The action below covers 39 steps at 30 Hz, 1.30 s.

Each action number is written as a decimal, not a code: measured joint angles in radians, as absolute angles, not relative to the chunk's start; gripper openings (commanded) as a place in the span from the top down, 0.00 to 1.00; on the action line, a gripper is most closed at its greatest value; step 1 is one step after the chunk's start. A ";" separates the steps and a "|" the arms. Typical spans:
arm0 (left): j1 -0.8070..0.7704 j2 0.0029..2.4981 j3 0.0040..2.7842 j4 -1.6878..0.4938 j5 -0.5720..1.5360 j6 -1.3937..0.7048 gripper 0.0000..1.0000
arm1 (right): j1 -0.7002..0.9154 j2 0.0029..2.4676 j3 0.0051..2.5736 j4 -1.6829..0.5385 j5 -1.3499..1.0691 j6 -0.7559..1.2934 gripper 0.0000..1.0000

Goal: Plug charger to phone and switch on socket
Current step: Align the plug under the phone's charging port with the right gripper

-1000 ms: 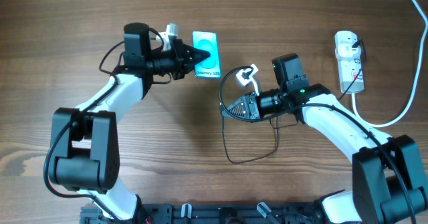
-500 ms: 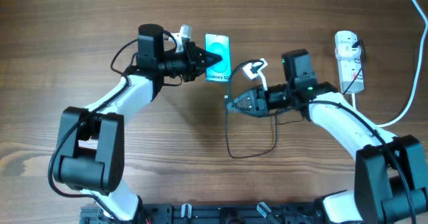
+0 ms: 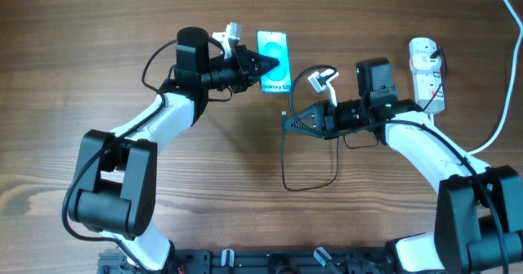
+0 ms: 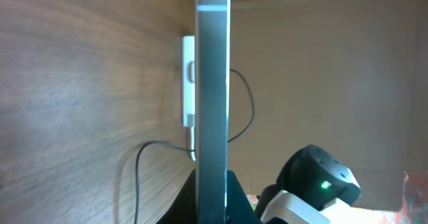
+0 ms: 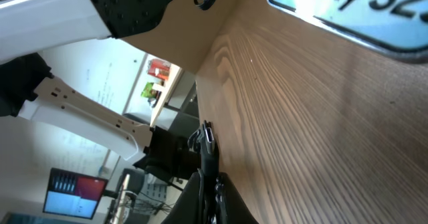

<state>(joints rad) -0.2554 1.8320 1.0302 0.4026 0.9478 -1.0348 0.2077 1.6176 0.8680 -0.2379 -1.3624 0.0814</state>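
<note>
**Black charger [image 5: 207, 144] tip aimed at phone [image 3: 274, 51]**

Your right gripper [image 3: 290, 120] pinches the charger tip, slack looped above the table [image 3: 204, 184]. Beyond, left gripper [image 3: 263, 63] jaws clamp the phone edge, likely steadying it for insertion. Socket [image 3: 426, 76] sits farthest right, untouched.

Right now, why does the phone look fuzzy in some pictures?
Left wrist view: the phone sits edge-on, close to the lens, blurring into a grey bar. Right wrist view: its lettering looks soft too. Overhead view: sharp.
</note>
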 measured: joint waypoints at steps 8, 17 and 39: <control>-0.275 1.832 1.030 0.446 0.951 -1.053 0.96 | 0.208 1.667 0.868 -0.138 -1.375 0.131 0.96; -0.280 1.832 1.030 0.446 0.959 -1.054 0.96 | 0.208 1.686 0.868 -0.025 -1.385 0.226 0.96; -0.280 1.832 1.030 0.452 0.971 -1.055 0.96 | 0.183 1.712 0.868 0.036 -1.388 0.315 0.96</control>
<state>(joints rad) -0.2798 1.8320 1.0302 0.4519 0.9707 -1.0546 0.1833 1.7119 0.8677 0.0364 -1.3876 0.3145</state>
